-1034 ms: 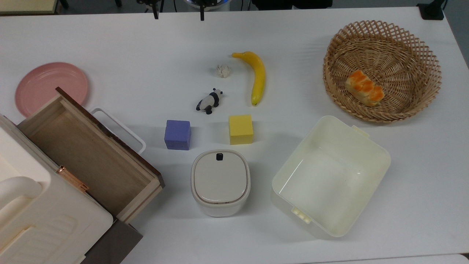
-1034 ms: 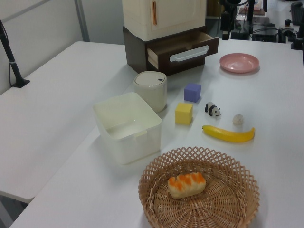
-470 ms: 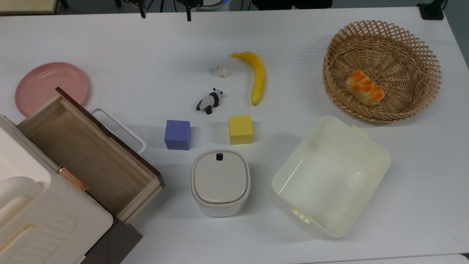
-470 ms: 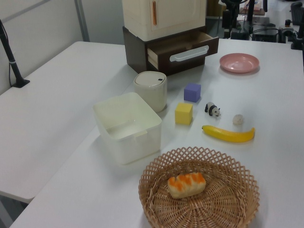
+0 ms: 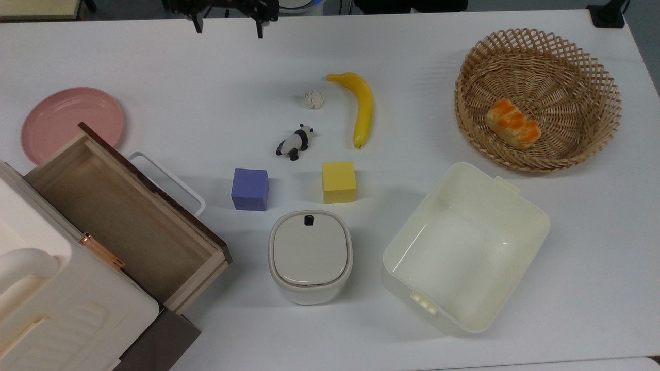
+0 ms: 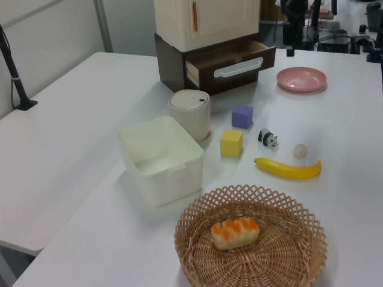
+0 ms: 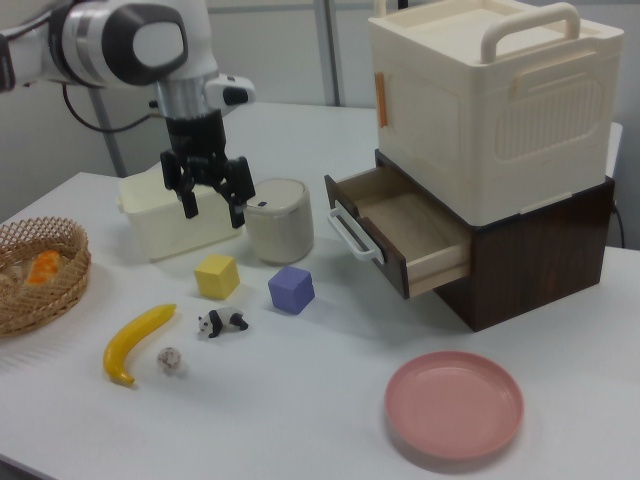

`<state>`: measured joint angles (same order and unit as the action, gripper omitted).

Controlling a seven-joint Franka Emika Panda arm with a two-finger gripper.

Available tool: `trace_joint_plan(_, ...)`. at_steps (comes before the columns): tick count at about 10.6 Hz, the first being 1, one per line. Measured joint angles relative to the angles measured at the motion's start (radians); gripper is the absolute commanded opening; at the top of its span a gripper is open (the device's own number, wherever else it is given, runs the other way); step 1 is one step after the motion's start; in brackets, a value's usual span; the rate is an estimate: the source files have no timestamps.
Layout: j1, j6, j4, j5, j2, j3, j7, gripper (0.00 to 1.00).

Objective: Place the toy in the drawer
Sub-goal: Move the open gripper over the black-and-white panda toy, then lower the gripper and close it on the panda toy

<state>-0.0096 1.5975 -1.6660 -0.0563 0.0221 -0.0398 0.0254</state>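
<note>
On the white surface in the top view, the toy stands on its four legs between the yellow cube and the whitish lump, apart from both, with the banana near on the top view's right. It looks small, hard and light, likely smooth enough to slip; a pinch across its narrow body seems the surest hold. The gripper hangs at the far edge, jaws spread wide and empty, well apart from the toy. The drawer stands pulled out and bare inside.

From the left view, the toy sits just to the right of the purple cube, with open surface around it, so there is room to come down from above. The drawer lies further back, near the pink plate.

Over in the right view, the gripper hovers high above the surface, jaws wide, in front of the lidded pot. The toy stands below it, farther from the camera, and the drawer opens toward it.
</note>
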Motion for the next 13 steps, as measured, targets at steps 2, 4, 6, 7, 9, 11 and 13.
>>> trace_joint_plan(2, 0.004, 0.073, -0.072, 0.000, 0.003, 0.005, 0.001, 1.00)
trace_joint_plan(4, 0.012, 0.129, -0.151, 0.000, 0.011, 0.011, 0.001, 1.00)
trace_joint_plan(6, 0.038, 0.227, -0.239, 0.000, 0.024, 0.012, -0.027, 1.00)
trace_joint_plan(7, 0.052, 0.271, -0.269, 0.000, 0.037, 0.013, -0.075, 1.00)
trace_joint_plan(9, 0.080, 0.333, -0.287, 0.000, 0.083, 0.014, -0.161, 1.00)
trace_joint_plan(11, 0.105, 0.381, -0.287, 0.000, 0.144, 0.014, -0.231, 1.00)
trace_joint_plan(13, 0.123, 0.432, -0.287, 0.000, 0.195, 0.014, -0.268, 1.00)
